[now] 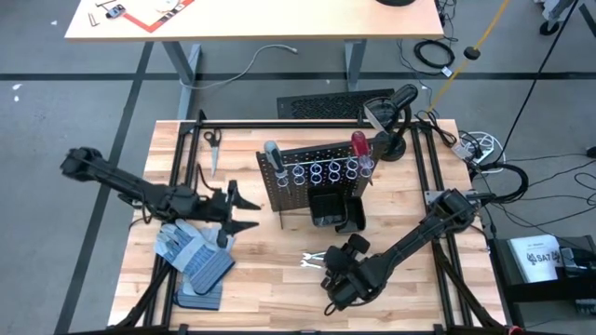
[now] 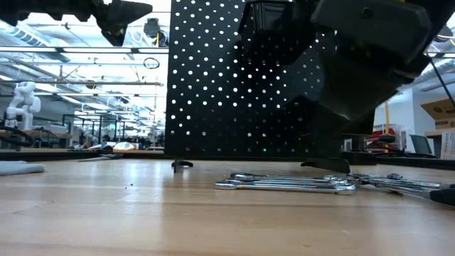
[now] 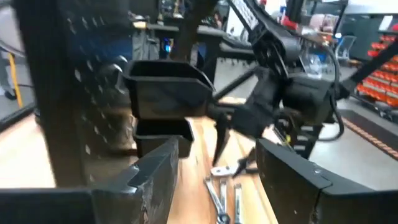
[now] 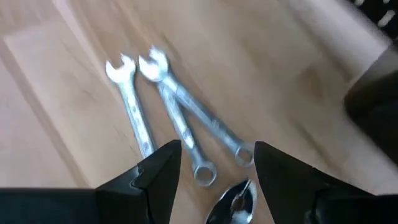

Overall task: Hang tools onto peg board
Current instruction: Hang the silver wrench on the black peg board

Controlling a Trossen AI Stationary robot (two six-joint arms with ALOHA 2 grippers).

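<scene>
the silver wrenches (image 4: 168, 106) lie flat on the wooden table (image 1: 279, 279) just ahead of my right gripper (image 4: 216, 167), whose jaws are spread and empty. my right arm reaches low across the table in front of the peg board (image 1: 317, 177). the wrenches lie side by side, open ends pointing to my left (my left gripper (image 1: 244, 212), jaws parted, waits by the gloves (image 1: 191, 251)).

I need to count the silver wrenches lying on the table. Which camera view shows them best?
The right wrist view: the silver wrenches lie close and unobstructed under the open right gripper. The low view shows them edge-on, the left wrist view only partly, the high view tiny.
</scene>
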